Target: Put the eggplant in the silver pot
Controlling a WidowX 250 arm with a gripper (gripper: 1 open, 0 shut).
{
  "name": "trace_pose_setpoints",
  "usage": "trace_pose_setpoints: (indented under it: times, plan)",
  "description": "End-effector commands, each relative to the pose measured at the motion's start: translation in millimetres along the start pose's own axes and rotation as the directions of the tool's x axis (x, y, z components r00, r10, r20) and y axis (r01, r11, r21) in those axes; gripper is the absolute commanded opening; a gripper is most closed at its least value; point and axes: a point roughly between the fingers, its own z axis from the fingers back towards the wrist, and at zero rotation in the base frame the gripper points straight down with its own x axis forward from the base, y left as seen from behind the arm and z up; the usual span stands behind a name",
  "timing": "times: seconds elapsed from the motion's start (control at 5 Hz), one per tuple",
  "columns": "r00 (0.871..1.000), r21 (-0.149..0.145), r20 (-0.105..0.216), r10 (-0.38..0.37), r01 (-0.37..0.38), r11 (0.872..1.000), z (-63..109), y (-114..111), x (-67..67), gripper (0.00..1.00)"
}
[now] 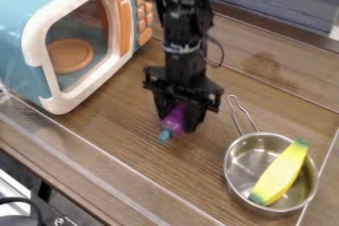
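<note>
Camera view, looking down at an angle on a wooden desk w/ a clear raised lip along its near edge. One black robot arm comes in from the top centre and points its pincer (180, 117) straight down, roughly mid-desk. Jaws are closed on the eggplant (172, 126), a small glossy purple toy w/ a teal stem cap. Its upper part sits between the jaws; the stem end pokes out below, toward the near-left. Long axis is tilted, running from upper right down to lower left. The stem tip looks just clear of the wood or barely grazing it; can't tell which.

Key relation: the silver pot (240, 179) stands near the desk's near-right corner, i.e. to the right of the pincer and closer to the near edge, near but apart from it. Its thin wire handle reaches up-left toward the pincer. A yellow-green banana-like piece (280, 171) already lies inside the pot, slanted along its right half, so the free space is on the pot's left side, the side nearest the pincer.

Judgement: the carry should go right and toward the near edge, w/ enough lift for the low stem end to clear rim and handle.

A teal-and-white toy microwave (59, 42) fills the far-left corner, well away from that path.
</note>
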Motion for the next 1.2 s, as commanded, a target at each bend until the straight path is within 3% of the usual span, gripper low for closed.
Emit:
trace_pose_setpoints:
  times: [0.0,0.2,0.4,0.6,0.8,1.0]
  plan:
    - [0.996,-0.023,0.078,-0.050,0.052,0.998,53.2,-26.8,-4.2,0.00]
    - [0.988,-0.034,0.077,-0.131,0.134,0.990,77.5,-65.8,-19.1,0.00]
    - [0.978,-0.036,0.070,-0.196,0.199,0.979,59.1,-113.6,-32.4,0.00]
    - [0.981,-0.024,0.056,-0.186,0.187,0.982,30.2,-147.6,-40.7,0.00]
    - [0.985,-0.016,0.062,-0.162,0.163,0.986,17.0,-140.1,-47.4,0.00]
    - [0.983,-0.023,0.081,-0.162,0.165,0.986,16.8,-130.2,-52.1,0.00]
